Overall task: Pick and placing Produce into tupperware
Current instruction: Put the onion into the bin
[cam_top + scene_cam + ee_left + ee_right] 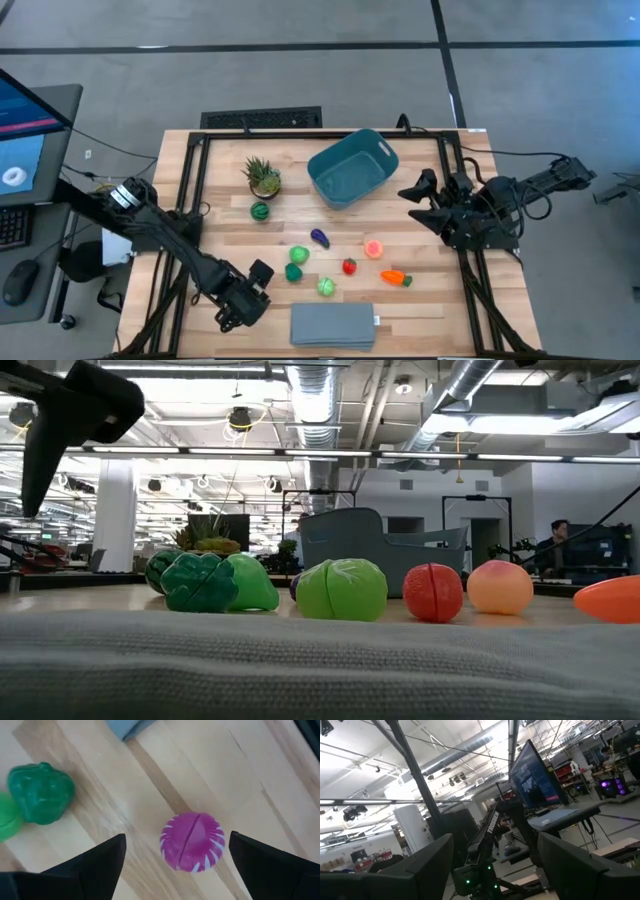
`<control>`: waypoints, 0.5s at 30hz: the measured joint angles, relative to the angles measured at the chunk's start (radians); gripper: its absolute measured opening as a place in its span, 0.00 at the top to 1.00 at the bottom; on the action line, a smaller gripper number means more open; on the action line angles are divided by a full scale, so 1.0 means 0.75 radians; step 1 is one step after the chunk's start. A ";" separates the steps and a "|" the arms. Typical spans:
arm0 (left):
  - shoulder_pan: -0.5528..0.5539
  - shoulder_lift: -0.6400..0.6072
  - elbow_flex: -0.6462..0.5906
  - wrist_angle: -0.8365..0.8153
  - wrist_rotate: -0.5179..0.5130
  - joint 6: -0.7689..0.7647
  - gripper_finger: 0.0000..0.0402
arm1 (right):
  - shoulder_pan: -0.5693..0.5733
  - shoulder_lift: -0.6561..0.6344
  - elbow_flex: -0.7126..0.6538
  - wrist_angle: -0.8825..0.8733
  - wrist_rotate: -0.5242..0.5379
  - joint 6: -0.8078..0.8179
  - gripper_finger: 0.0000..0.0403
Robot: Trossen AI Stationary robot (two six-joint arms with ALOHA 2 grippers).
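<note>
A: At the near left corner of the wooden surface, what is the left hand doing?

B: It hangs low over the boards with its fingers spread wide. In the left wrist view a magenta ball with white stripes lies on the wood between them, touched by neither.

A: And the other toys?

B: They lie loose across the middle of the surface. A dark green leafy piece and a lighter green one sit just right of the left hand, with a pale green cabbage near the grey folded cloth. A purple eggplant, a red tomato, a pink peach and an orange carrot lie farther right. A striped green melon rests just beside the potted plant.

A: Where is the bin?

B: The teal bin stands at the far middle of the surface, tilted at an angle, well apart from the left hand.

A: The right hand?

B: It waits at the right edge, raised, its fingers apart and holding nothing.
</note>
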 joint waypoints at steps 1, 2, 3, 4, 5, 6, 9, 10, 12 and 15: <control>0.000 -0.001 -0.014 0.007 0.011 0.000 0.15 | 0.001 0.000 0.000 0.000 0.000 0.000 0.22; 0.000 -0.001 -0.031 0.019 0.026 0.000 0.14 | 0.005 0.000 0.000 0.000 0.000 0.000 0.22; -0.001 -0.001 -0.046 0.021 0.035 0.000 0.14 | 0.011 0.000 0.000 0.000 0.000 0.000 0.22; -0.001 -0.001 -0.059 0.020 0.040 0.000 0.14 | 0.016 0.000 0.000 0.001 0.000 0.000 0.22; -0.003 -0.001 -0.066 0.015 0.044 -0.001 0.14 | 0.021 0.000 0.000 0.001 -0.001 0.000 0.22; -0.004 -0.001 -0.073 0.015 0.051 -0.005 0.14 | 0.025 0.000 0.000 0.001 -0.001 0.000 0.22; -0.004 -0.001 -0.084 0.039 0.053 -0.007 0.14 | 0.036 0.000 0.000 0.001 -0.001 0.000 0.22; -0.004 -0.001 -0.084 0.051 0.052 -0.007 0.14 | 0.037 -0.001 0.000 0.000 -0.001 -0.001 0.22; 0.004 -0.001 -0.084 0.065 0.043 -0.007 0.14 | 0.041 -0.003 0.000 0.000 -0.001 -0.001 0.22; 0.013 -0.001 -0.086 0.086 0.043 -0.004 0.14 | 0.041 -0.003 0.000 0.000 -0.001 -0.001 0.22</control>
